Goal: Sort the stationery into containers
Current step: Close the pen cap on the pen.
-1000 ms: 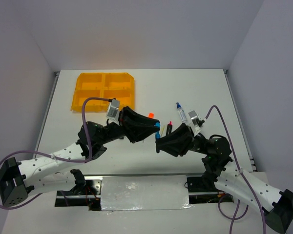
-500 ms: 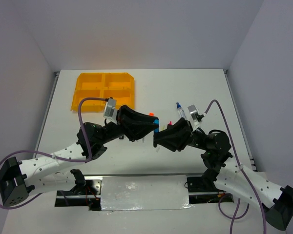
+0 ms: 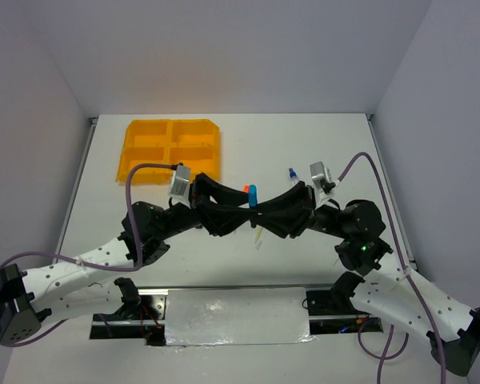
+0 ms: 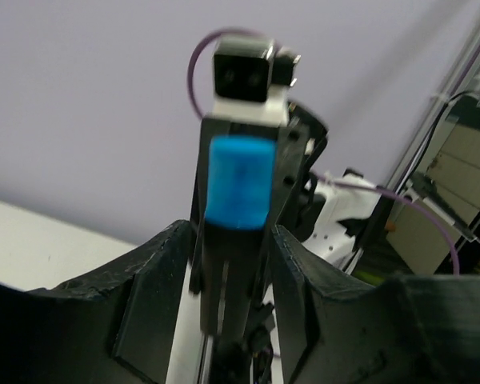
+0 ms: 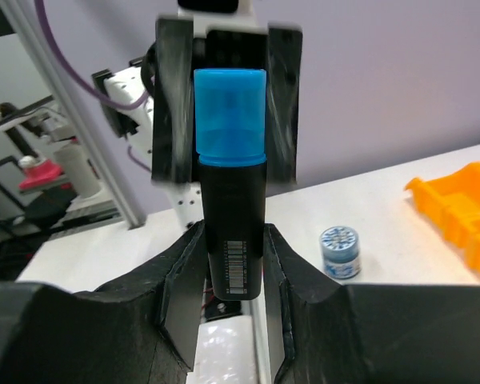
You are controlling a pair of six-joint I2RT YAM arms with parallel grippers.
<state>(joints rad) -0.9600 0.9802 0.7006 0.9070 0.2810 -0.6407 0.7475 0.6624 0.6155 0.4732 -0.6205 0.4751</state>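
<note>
Pale lilac walls (image 3: 224, 56) close in a white desk (image 3: 344, 144). The orange tray (image 3: 128, 156) of four compartments lies flat on it, well behind the left end effector (image 4: 228, 240) and off to that arm's far side. The two arms meet tip to tip above the middle of the desk, clear of its surface.

The right end effector (image 5: 232, 240) is clamped partway closed on the barrel of a black marker (image 5: 230, 216); both its fingers press the barrel, and the marker's blue cap points up between the two end effectors. The left fingers (image 5: 173, 104) flank that cap, one on each side, very close to it; they stand just off it.

The blue-capped clear bottle (image 3: 293, 178) lies just beside the right end effector, on its far side and partly hidden by the arm. A pale stick (image 3: 258, 236) lies on the desk below the meeting fingertips, toward the near edge. An orange-red cap (image 3: 246, 189) shows just beside the left fingers; what it belongs to is hidden. A small grey-blue roll (image 5: 339, 250) sits on the desk ahead of and below the right end effector, between it and the tray.
</note>
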